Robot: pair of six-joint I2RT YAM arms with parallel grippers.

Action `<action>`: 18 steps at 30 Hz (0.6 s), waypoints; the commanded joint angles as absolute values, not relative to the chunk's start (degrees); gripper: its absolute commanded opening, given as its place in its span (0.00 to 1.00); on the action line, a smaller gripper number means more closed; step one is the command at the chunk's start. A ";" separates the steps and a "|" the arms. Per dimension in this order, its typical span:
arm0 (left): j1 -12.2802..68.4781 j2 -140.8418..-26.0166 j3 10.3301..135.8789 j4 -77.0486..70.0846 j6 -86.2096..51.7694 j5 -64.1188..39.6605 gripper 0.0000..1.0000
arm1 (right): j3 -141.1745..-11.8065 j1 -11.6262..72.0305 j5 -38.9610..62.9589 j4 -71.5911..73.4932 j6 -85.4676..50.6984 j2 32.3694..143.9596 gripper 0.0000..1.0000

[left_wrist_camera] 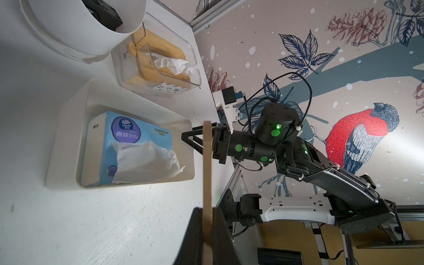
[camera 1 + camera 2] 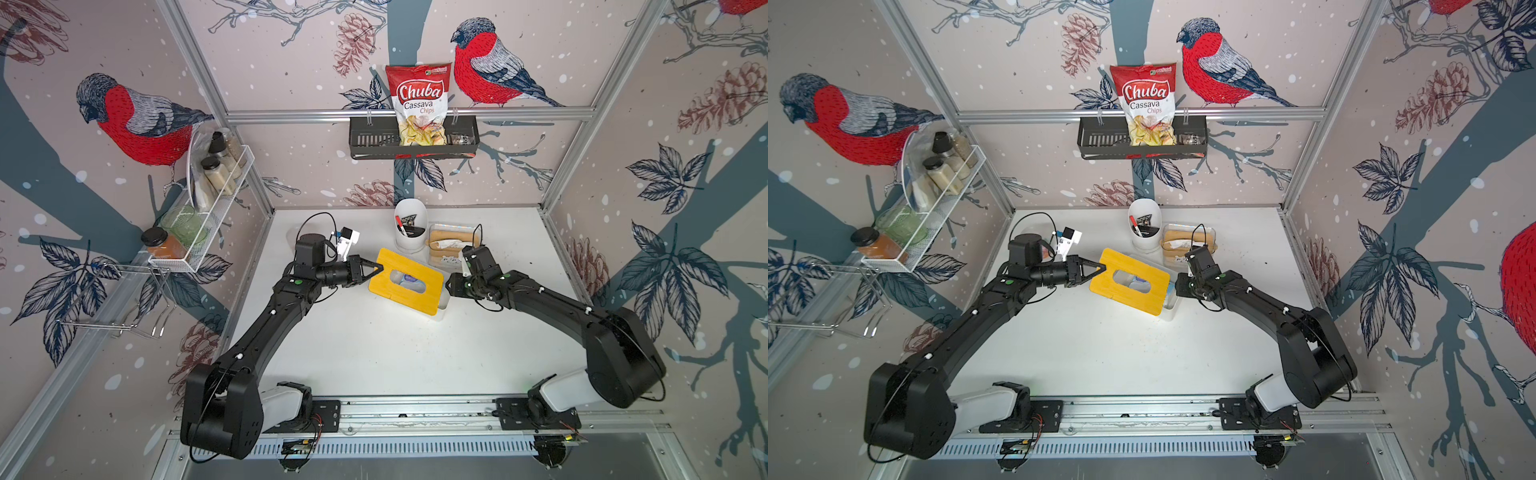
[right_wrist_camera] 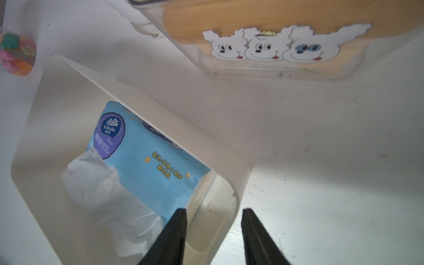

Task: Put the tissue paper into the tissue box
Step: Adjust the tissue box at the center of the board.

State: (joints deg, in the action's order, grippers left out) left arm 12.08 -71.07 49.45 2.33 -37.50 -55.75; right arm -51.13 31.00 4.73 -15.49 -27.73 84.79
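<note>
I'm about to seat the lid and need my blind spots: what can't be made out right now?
- Tissue pack: in both top views the lid covers all but a patch showing through its slot.
- Right end effector: its fingers sit just right of the lid in both top views; the lid's edge crosses it in the left wrist view.
- Left end effector: cut off by the left wrist view's bottom edge.

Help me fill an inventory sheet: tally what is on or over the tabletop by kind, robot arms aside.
Tissue boxes: 2 (white tissue box, clear tissue box)
Tissue packs: 1 (blue tissue pack)
Detached lids: 1 (yellow lid)
Pen holders: 1 (white pen holder)
Small cups: 1 (cup of coloured stars)
Total: 6
</note>
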 commanded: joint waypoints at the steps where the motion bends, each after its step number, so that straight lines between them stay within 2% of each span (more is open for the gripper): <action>1: 12.21 -71.52 50.25 -1.61 -37.89 -55.13 0.00 | -51.87 30.33 6.06 -17.18 -22.84 85.07 0.41; 18: 12.22 -72.24 50.98 1.48 -34.91 -52.24 0.00 | -56.76 29.66 13.85 -21.08 -14.87 90.73 0.32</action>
